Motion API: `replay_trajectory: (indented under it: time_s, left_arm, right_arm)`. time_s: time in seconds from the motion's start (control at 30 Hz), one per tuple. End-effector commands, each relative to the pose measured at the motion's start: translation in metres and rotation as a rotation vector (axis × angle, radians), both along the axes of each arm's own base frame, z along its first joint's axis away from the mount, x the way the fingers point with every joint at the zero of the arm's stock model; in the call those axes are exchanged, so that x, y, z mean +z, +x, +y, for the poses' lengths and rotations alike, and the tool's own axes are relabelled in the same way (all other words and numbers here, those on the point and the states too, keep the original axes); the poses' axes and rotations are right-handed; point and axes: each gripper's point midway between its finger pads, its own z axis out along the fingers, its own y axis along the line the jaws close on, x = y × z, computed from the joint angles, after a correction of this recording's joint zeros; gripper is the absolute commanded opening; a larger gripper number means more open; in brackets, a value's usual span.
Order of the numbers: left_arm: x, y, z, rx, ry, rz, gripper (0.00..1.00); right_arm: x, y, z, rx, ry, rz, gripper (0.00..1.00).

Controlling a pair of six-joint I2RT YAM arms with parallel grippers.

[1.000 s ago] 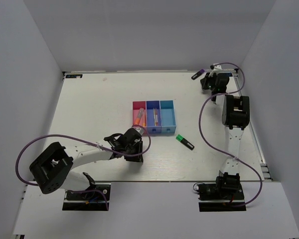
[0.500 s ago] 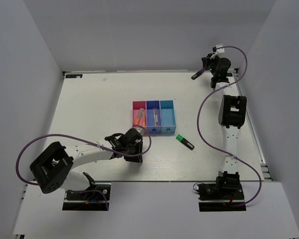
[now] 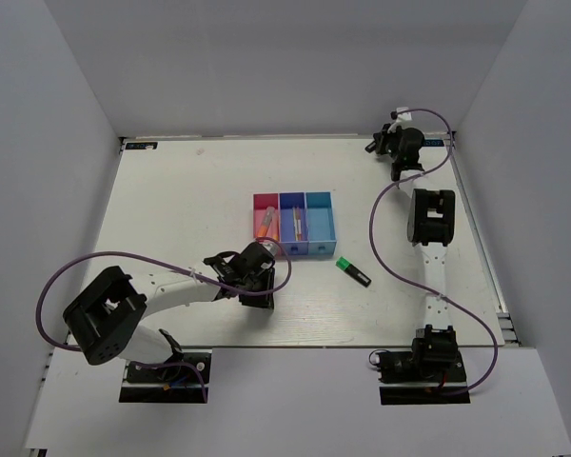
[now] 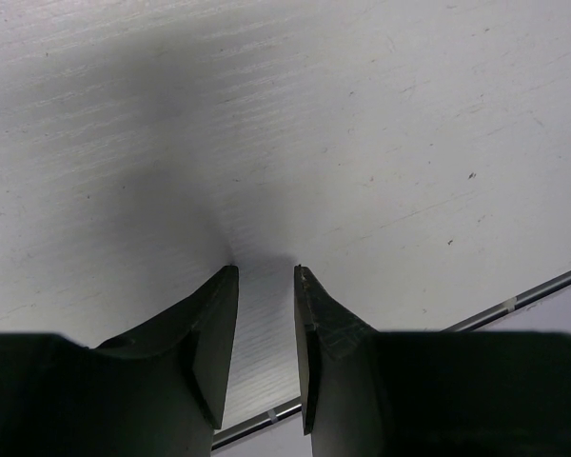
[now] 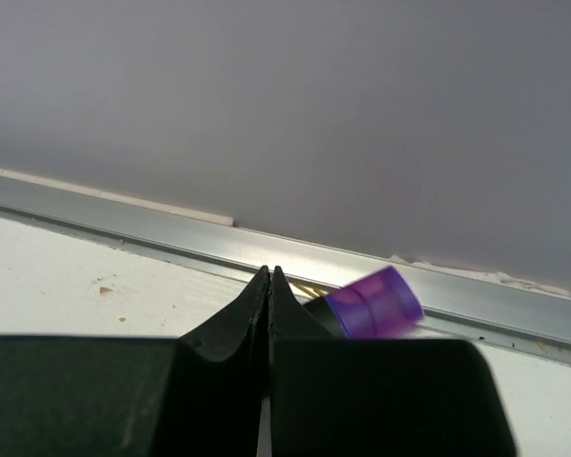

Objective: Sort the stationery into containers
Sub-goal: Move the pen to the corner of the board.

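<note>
The three joined bins stand mid-table: pink-red [image 3: 258,211], dark blue [image 3: 285,205], light blue [image 3: 320,228]. An orange-pink highlighter [image 3: 265,225] lies in the pink-red bin and thin sticks [image 3: 296,225] lie in the dark blue one. A green-black highlighter [image 3: 353,271] lies on the table right of the bins. A purple-black highlighter [image 3: 372,146] lies at the back wall rail; in the right wrist view it [image 5: 371,303] sits just right of my right gripper [image 5: 269,272], which is shut and empty. My left gripper [image 3: 258,274] hangs just in front of the pink-red bin, slightly open and empty [image 4: 265,271].
The white table [image 3: 171,219] is walled by grey panels at the back and both sides. A metal rail [image 5: 171,228] runs along the back wall. The near table edge [image 4: 542,286] shows in the left wrist view. Purple cables loop beside both arms.
My right gripper lifted off the table at the back right, then came down closer to the purple-black highlighter. My left arm has barely moved.
</note>
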Motion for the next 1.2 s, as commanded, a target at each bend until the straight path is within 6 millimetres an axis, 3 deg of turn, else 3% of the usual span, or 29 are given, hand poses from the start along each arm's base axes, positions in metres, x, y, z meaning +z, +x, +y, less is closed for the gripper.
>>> replay_trajectory:
  time_s: [0.0, 0.33, 0.8, 1.07, 1.17]
  left_arm:
    - [0.007, 0.004, -0.003, -0.003, -0.016, -0.009, 0.41]
    - [0.006, 0.001, 0.0, 0.014, -0.021, -0.005, 0.41]
    - [0.004, -0.005, 0.007, 0.035, -0.031, -0.003, 0.41]
    - [0.0, -0.009, 0.012, 0.047, -0.032, -0.002, 0.41]
    - [0.001, -0.01, 0.013, 0.045, -0.03, -0.004, 0.41]
  right_arm:
    - [0.047, 0.011, 0.004, 0.002, -0.019, -0.126, 0.0]
    - [0.024, 0.006, -0.002, 0.008, -0.075, -0.076, 0.0]
    - [0.017, -0.011, 0.001, 0.043, -0.087, -0.016, 0.0]
    - [0.01, -0.025, -0.007, 0.033, -0.12, 0.011, 0.0]
    - [0.017, -0.027, -0.012, 0.022, -0.143, 0.002, 0.0]
